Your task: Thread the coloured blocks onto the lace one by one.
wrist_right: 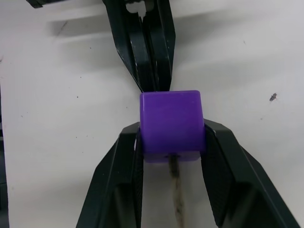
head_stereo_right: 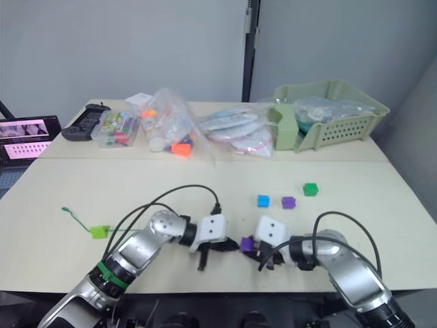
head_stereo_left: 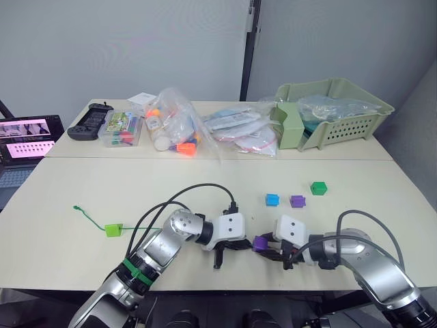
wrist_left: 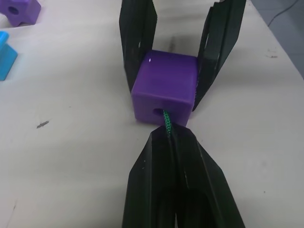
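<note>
Purple cube (wrist_left: 165, 87) at near table edge, clamped by right gripper (head_stereo_left: 268, 247); left gripper (wrist_left: 170, 138) pinched on lace (wrist_left: 167, 124), feeding hole. Tip seemingly through. Lime block (head_stereo_left: 113, 229) already threaded; blue (head_stereo_left: 272, 199), purple (head_stereo_left: 297, 201), dark green (head_stereo_left: 318, 188) left.

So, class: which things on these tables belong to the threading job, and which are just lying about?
Job: purple block held by the right gripper; lace pinched by the left gripper; lime green block; blue block; second purple block; dark green block.

Lying about: bagged toys; green basket; black controller.
</note>
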